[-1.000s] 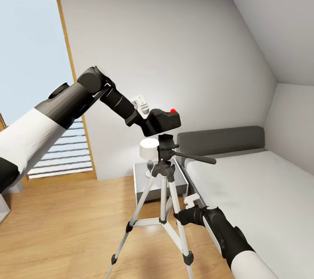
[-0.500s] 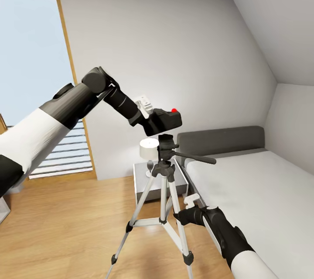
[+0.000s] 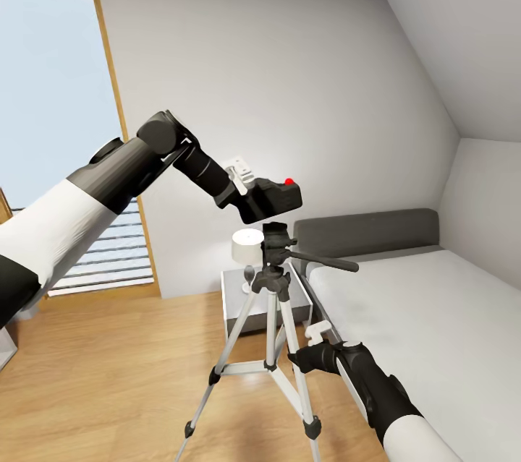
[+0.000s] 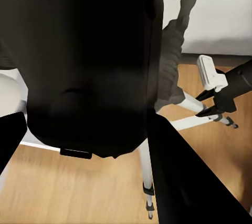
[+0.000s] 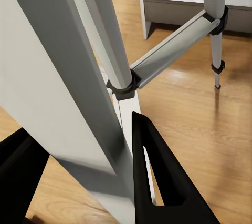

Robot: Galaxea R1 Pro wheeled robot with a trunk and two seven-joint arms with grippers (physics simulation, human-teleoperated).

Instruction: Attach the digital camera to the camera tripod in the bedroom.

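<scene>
The black digital camera (image 3: 273,199), red button on top, hangs just above the black head of the camera tripod (image 3: 275,245), tilted slightly. My left gripper (image 3: 253,194) is shut on the camera from the left. In the left wrist view the camera (image 4: 89,66) is a dark mass between the fingers, with a tripod leg (image 4: 145,166) below. My right gripper (image 3: 305,358) sits low at the tripod's right leg. In the right wrist view that silver leg (image 5: 94,77) runs between the fingers of the right gripper (image 5: 86,192), which look closed on it.
A grey nightstand (image 3: 235,299) with a white lamp (image 3: 247,245) stands behind the tripod. The grey-framed white bed (image 3: 420,303) fills the right side. A tall wood-framed window (image 3: 51,122) is at the left, above light wood floor (image 3: 108,375).
My left arm has lifted a little at the elbow, and the camera has shifted slightly up and to the right over the tripod head. The right arm and tripod have stayed still.
</scene>
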